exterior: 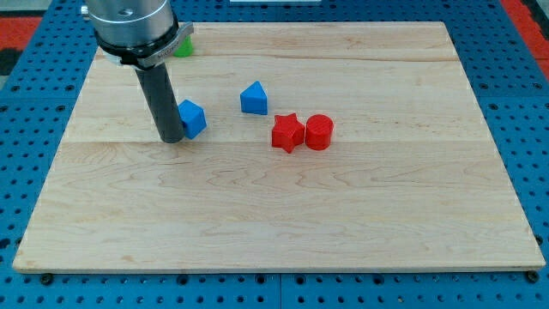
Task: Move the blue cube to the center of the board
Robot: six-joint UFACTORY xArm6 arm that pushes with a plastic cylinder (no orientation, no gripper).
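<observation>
The blue cube (193, 118) sits on the wooden board (283, 206), left of the middle. My tip (172, 137) rests on the board right against the cube's left side, touching or nearly touching it. The dark rod rises from there to the arm's silver body at the view's top left. A second blue block (254, 99), shaped like a small house or triangular prism, lies to the right of the cube.
A red star block (288, 133) and a red cylinder (318, 132) stand side by side near the board's middle. A green block (183, 45) peeks out behind the arm at the top left. A blue pegboard (523, 129) surrounds the board.
</observation>
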